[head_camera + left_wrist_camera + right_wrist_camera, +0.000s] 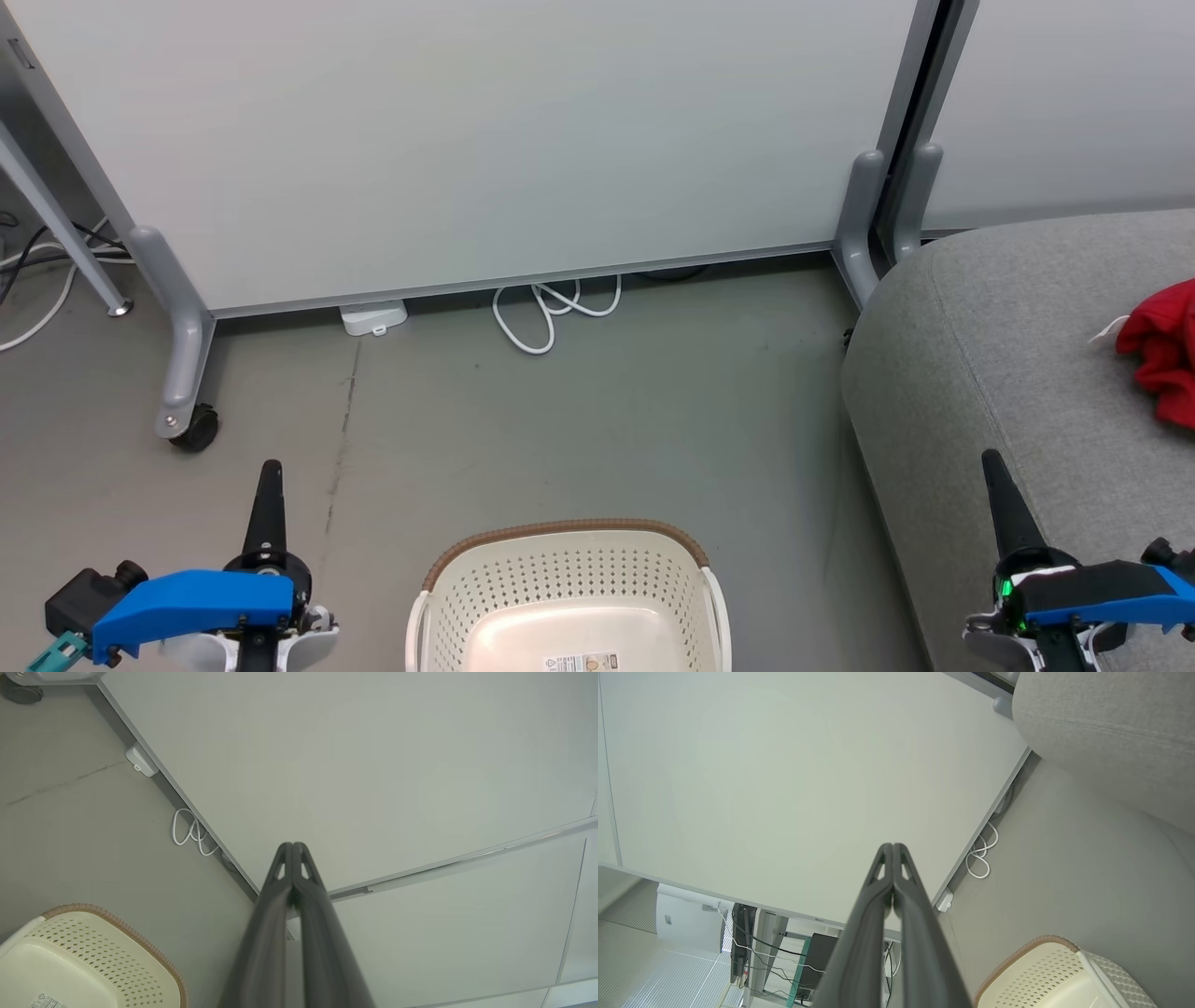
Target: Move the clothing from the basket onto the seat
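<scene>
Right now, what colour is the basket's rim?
Brown braided rim on the cream basket, clearest in the head view.

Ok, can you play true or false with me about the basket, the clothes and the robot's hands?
1. The basket is full of clothes. False: the part that shows holds none; the red clothing lies on the seat.
2. The left hand is shut. True.
3. The right hand grips a garment. False: it is shut on nothing.
4. A white cable lies on the floor. True.
</scene>
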Motion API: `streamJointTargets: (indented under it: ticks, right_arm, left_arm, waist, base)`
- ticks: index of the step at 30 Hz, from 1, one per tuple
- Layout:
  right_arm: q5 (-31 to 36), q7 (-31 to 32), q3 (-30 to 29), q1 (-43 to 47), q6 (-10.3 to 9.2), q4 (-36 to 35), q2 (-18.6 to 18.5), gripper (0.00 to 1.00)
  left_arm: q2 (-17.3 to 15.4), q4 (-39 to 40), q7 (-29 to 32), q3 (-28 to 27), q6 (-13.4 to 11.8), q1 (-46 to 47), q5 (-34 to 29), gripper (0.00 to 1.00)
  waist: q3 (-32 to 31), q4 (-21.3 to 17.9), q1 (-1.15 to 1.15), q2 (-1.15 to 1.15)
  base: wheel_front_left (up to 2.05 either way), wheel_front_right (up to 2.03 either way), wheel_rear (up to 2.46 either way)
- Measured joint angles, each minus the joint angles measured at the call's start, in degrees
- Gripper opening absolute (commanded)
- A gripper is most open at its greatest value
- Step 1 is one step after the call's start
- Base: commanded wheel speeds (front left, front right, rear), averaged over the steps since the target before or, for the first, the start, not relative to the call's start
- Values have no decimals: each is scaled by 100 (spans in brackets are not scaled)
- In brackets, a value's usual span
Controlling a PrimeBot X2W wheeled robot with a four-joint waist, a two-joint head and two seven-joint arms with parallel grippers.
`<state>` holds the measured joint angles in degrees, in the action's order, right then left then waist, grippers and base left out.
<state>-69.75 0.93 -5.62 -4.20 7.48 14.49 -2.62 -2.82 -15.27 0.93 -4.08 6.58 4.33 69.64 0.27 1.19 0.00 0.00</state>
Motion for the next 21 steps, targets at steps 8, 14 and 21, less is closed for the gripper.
streamJointTargets:
  ticks: [8, 14, 21]
  right_arm:
    - [-421, 103, -15, -24, 0, -7, -1, 0]
    - [-769, 190, -30, -39, 0, -11, -2, 0]
    - [-1100, 268, -42, -88, 0, -19, -3, 0]
  left_arm:
    - [0, 23, 107, -51, 10, 28, 419, 0]
    - [0, 38, 192, -79, 29, 53, 770, 0]
    - [-1, 54, 268, -109, 36, 70, 1104, 0]
  waist:
    - [-1, -19, 0, 0]
    - [-3, -36, 0, 0]
    - [-4, -52, 0, 0]
  base:
    - [0, 0, 0]
    - [0, 0, 0]
    - [0, 0, 0]
